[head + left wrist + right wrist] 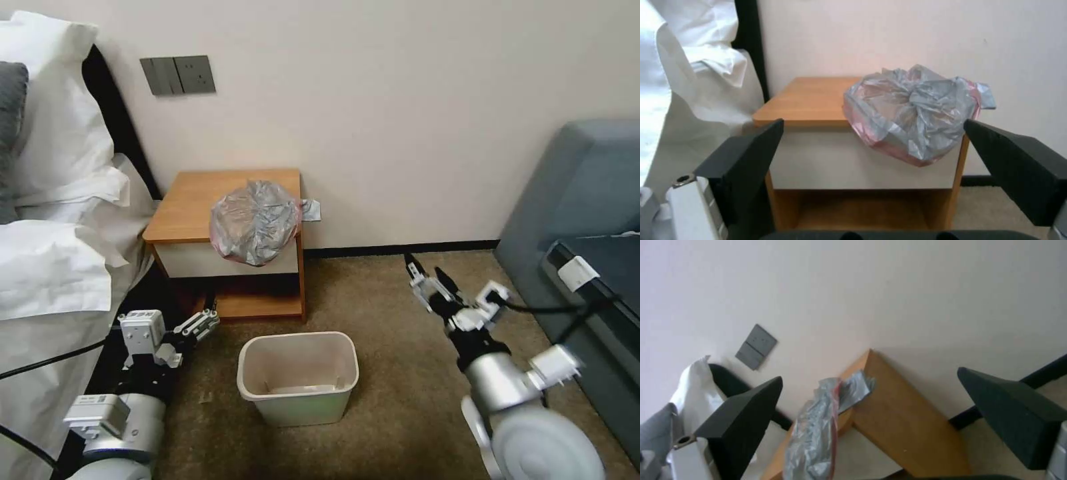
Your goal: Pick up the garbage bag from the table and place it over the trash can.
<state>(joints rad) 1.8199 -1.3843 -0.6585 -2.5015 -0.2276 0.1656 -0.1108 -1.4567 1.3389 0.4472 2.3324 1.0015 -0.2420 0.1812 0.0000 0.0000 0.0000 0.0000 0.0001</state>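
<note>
Soft, even light fills my room, with no hard glare. Dim shadow pools under the table [200, 200] and beside the bed [53, 267]. My right arm's base [533, 427] smears with blur. My 2 wrist views look hazy, their near fingers soft-edged.

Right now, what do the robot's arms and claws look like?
Both arms are shiny silver-grey tubes with white blocky parts and black joints. The left gripper has pale metal linkages and a white box with small printed labels behind it. The right gripper has black cables looping off it. Up close, the fingers are flat black wedges.
</note>
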